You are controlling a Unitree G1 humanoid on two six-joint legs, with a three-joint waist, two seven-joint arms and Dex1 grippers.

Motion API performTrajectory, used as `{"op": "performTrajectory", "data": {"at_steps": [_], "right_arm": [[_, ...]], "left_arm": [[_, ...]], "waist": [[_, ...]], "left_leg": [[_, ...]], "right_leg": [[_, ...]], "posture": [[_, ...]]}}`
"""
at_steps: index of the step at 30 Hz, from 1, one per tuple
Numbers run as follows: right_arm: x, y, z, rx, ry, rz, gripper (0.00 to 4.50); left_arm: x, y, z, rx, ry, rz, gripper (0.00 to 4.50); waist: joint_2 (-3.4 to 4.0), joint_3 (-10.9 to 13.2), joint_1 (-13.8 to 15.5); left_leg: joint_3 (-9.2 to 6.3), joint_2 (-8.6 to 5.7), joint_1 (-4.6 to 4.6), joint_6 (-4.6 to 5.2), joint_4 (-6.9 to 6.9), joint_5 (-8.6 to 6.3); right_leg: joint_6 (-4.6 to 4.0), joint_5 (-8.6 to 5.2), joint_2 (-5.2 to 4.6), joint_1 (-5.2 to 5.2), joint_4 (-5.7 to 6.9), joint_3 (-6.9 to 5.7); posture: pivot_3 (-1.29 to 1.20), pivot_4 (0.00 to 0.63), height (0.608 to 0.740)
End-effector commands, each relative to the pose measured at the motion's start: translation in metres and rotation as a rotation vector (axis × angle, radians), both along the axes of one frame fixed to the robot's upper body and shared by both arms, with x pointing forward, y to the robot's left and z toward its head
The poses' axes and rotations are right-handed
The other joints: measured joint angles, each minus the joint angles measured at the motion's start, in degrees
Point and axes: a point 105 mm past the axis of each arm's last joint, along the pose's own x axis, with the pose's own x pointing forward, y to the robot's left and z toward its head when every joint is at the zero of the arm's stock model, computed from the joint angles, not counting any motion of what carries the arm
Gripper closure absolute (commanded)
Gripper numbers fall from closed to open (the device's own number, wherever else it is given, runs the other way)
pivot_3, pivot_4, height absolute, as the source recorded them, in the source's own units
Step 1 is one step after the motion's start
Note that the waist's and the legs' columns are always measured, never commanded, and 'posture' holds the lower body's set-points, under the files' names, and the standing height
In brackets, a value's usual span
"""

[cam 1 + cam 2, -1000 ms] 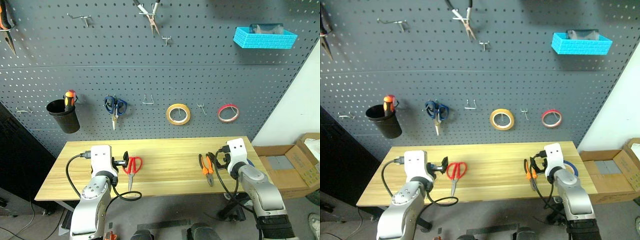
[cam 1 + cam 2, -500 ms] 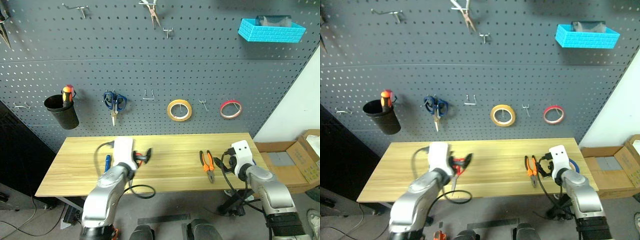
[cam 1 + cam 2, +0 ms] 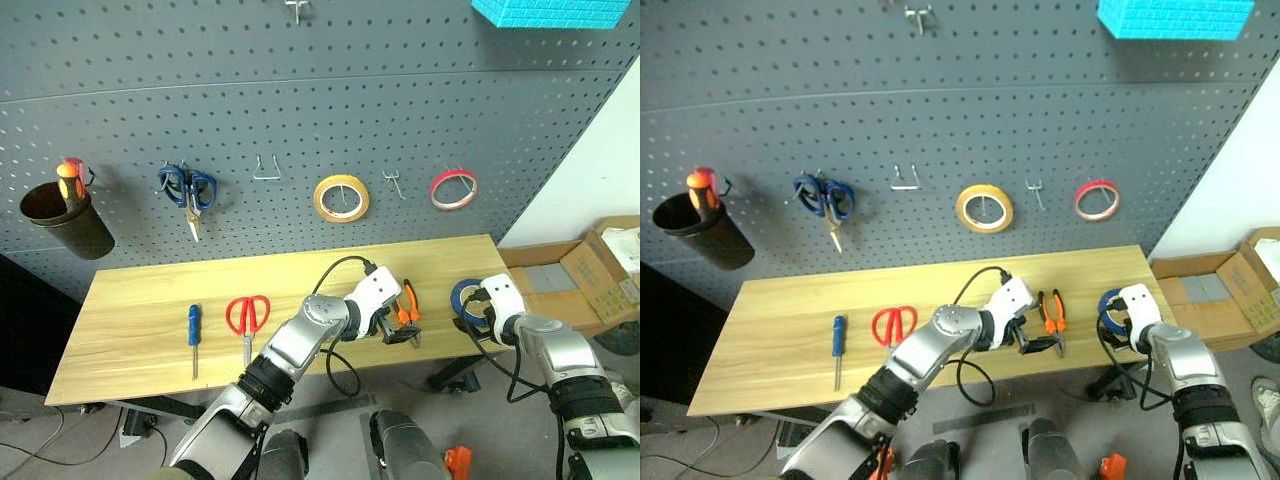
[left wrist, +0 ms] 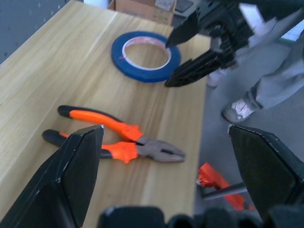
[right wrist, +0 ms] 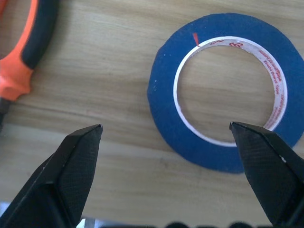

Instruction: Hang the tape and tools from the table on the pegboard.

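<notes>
On the pale wooden table (image 3: 130, 300) lie a blue-handled screwdriver (image 3: 194, 336), red-handled scissors (image 3: 247, 318), orange-and-black pliers (image 4: 118, 137) and a flat ring of blue tape (image 5: 164, 99). My left gripper (image 3: 400, 333) reaches across to the right and hovers open just above the pliers (image 3: 407, 303), its fingers either side of them, holding nothing. At the table's right end my right gripper (image 3: 474, 308) stands open over the blue tape (image 3: 464, 297), pointing down at it, apart from it. The dark grey pegboard (image 3: 300, 100) rises behind the table.
On the pegboard hang blue-handled scissors (image 3: 187, 190), a yellow tape roll (image 3: 341, 197), a red tape roll (image 3: 453, 188), a black cup (image 3: 62, 218) with a screwdriver, and a cyan basket (image 3: 555, 10); bare hooks (image 3: 266, 170) sit between. Cardboard boxes (image 3: 590, 285) stand right of the table.
My left arm has swung right across the table, from the red scissors to the pliers. My right gripper has shifted right from the pliers to the blue tape. The camera has tilted down.
</notes>
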Motion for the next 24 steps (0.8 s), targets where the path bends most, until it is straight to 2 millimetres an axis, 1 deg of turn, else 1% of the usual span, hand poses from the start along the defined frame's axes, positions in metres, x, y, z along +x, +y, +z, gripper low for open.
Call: {"op": "performTrajectory", "data": {"at_steps": [1,3,4,7,11,12,15,20,24], "right_arm": [[0.012,-0.004,0.012,-0.015,-0.044,0.019,0.04],[0.017,-0.004,0.012,-0.018,-0.039,0.026,0.04],[0.019,0.0,0.012,-0.008,-0.033,0.046,0.04],[0.024,0.009,0.01,0.01,-0.014,0.098,0.04],[0.03,0.013,0.004,0.016,0.018,0.124,0.04],[0.032,0.015,0.004,0.037,0.02,0.123,0.21],[0.038,0.016,0.004,0.078,0.028,0.108,0.93],[0.04,0.014,0.003,0.107,0.048,0.083,2.66],[0.039,0.01,0.002,0.086,0.049,0.089,4.0]], "left_arm": [[0.002,-0.009,0.012,-0.033,-0.049,-0.035,0.02],[0.0,-0.009,0.01,-0.033,-0.049,-0.042,0.02],[-0.001,-0.009,0.009,-0.033,-0.046,-0.042,0.02],[-0.003,-0.005,0.006,-0.033,-0.052,-0.027,0.02],[-0.005,0.0,0.004,-0.04,-0.042,-0.003,0.02],[-0.005,0.001,0.004,-0.04,-0.04,0.001,0.0],[-0.005,0.005,0.004,-0.044,-0.031,0.014,0.0],[-0.003,0.005,0.009,-0.065,-0.018,0.039,0.0],[-0.001,0.002,0.011,-0.072,-0.022,0.042,0.0]], "waist": [[-0.07,0.6,0.0],[-0.08,1.1,-0.1],[-0.11,1.2,-0.3],[-0.15,1.3,-0.6],[-0.19,1.5,-1.2],[-0.19,1.5,-1.2],[-0.25,1.5,-1.3],[-0.29,1.7,-1.4],[-0.34,1.7,-1.3]], "left_leg": [[0.1,-0.03,0.0,0.01,0.02,-0.01],[0.28,-0.07,-0.01,0.02,0.08,-0.01],[0.36,-0.1,-0.06,0.02,0.08,-0.01],[0.49,-0.11,-0.18,0.02,0.09,-0.01],[0.49,-0.1,-0.23,0.02,0.07,-0.01],[0.49,-0.09,-0.23,0.02,0.07,-0.01],[0.52,-0.1,-0.23,0.02,0.09,-0.01],[0.52,-0.1,-0.22,0.02,0.09,-0.01],[0.52,-0.1,-0.23,0.02,0.06,-0.01]], "right_leg": [[0.07,0.01,-0.01,-0.03,-0.01,0.13],[0.3,0.1,-0.01,-0.06,-0.09,0.38],[0.37,0.15,-0.01,-0.12,-0.12,0.51],[0.43,0.18,-0.03,-0.28,-0.15,0.62],[0.43,0.18,-0.03,-0.37,-0.1,0.62],[0.43,0.18,-0.03,-0.37,-0.09,0.62],[0.45,0.2,-0.03,-0.37,-0.09,0.65],[0.47,0.21,-0.03,-0.37,-0.09,0.65],[0.47,0.21,-0.03,-0.37,-0.1,0.65]], "posture": [[-0.2,0.272,0.74],[-0.19,0.275,0.74],[-0.19,0.276,0.74],[-0.19,0.282,0.74],[-0.17,0.273,0.74],[-0.17,0.27,0.74],[-0.17,0.273,0.74],[-0.17,0.267,0.74],[-0.17,0.27,0.74]]}}
